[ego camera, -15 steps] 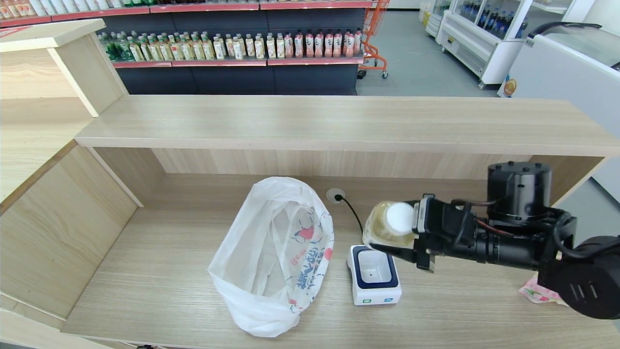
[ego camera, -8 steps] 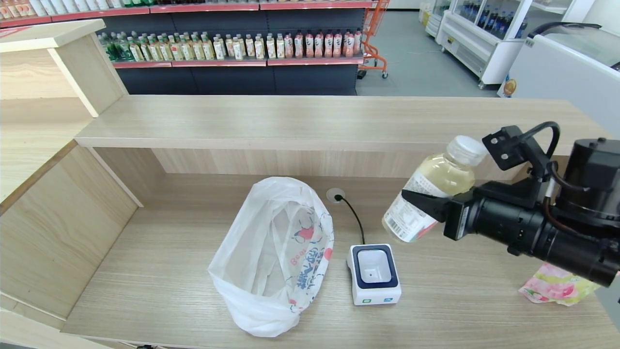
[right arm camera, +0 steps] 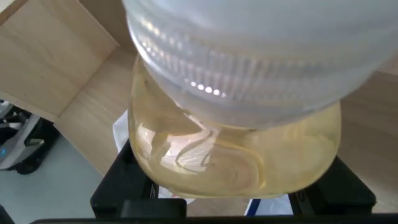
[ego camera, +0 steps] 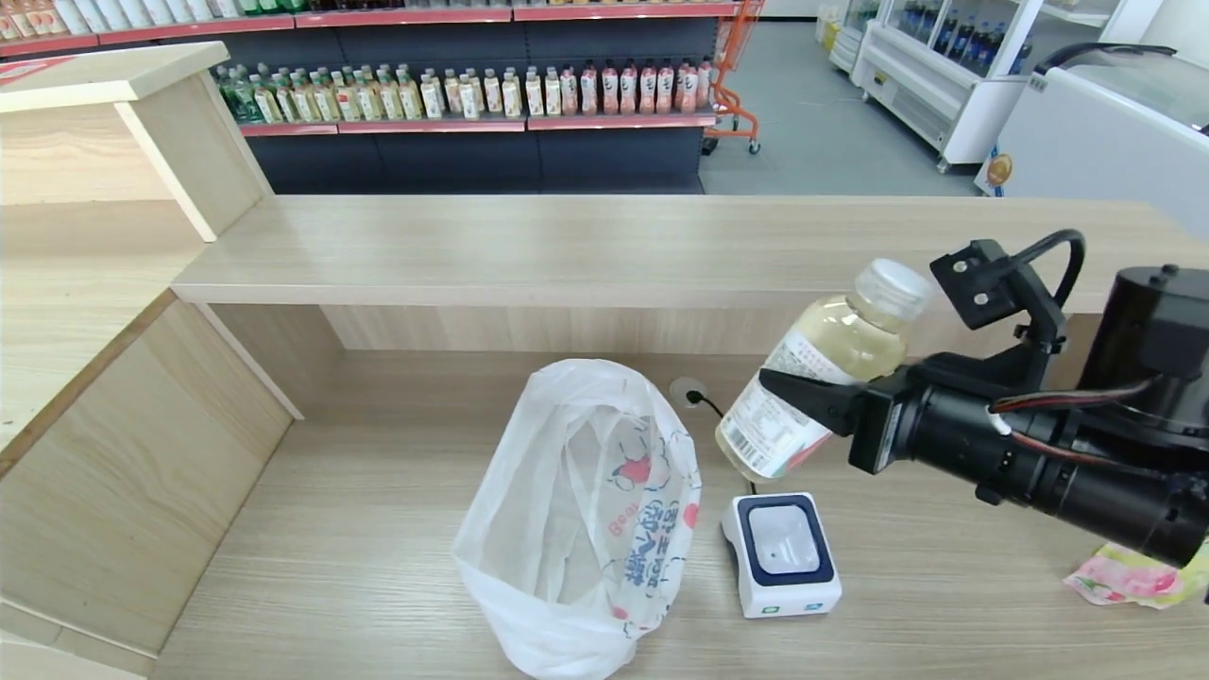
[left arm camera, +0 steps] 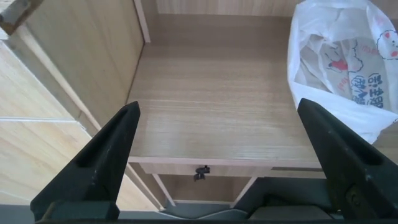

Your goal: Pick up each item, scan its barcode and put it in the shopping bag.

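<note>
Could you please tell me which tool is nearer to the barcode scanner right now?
Right. The right tool holds the bottle just above the scanner; the left tool hangs open on the other side of the shopping bag.

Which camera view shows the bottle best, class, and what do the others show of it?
The head view: the whole bottle shows, tilted, with its label and barcode. The right wrist view shows its cap and shoulder close up. The left wrist view faces the bag instead.
</note>
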